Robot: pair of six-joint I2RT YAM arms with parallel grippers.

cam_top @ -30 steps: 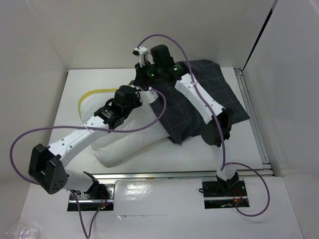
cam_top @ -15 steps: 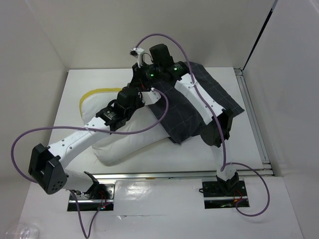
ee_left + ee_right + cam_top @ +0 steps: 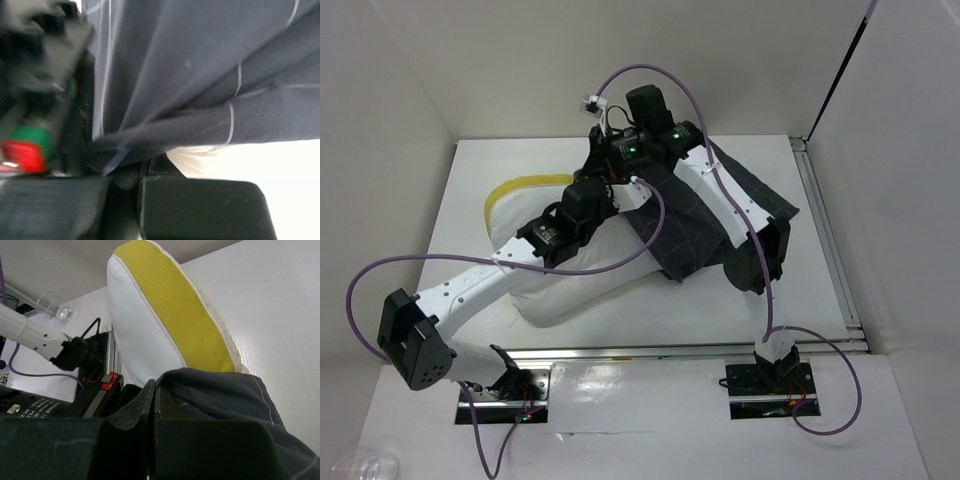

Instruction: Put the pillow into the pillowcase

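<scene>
The white pillow (image 3: 570, 285) lies left of centre, its yellow band (image 3: 520, 188) at the far left end. The dark checked pillowcase (image 3: 682, 235) covers the pillow's right end and is bunched toward the middle. My left gripper (image 3: 608, 190) and right gripper (image 3: 603, 160) sit close together at the case's left edge, over the pillow. In the left wrist view, the left gripper (image 3: 148, 167) is shut on a fold of pillowcase (image 3: 200, 65), with white pillow (image 3: 200, 152) below. In the right wrist view, the right gripper (image 3: 154, 390) is shut on the pillowcase (image 3: 225, 390) hem, against the pillow (image 3: 140, 335).
White walls enclose the table on three sides. A metal rail (image 3: 825, 230) runs along the right edge and another (image 3: 650, 351) along the front by the arm bases. Purple cables loop over both arms. A clear plastic object (image 3: 360, 465) sits at the bottom left.
Both grippers have moved slightly up, drawing the pillowcase with them. Its right part has pulled in from the table's right side and more of the pillow is covered.
</scene>
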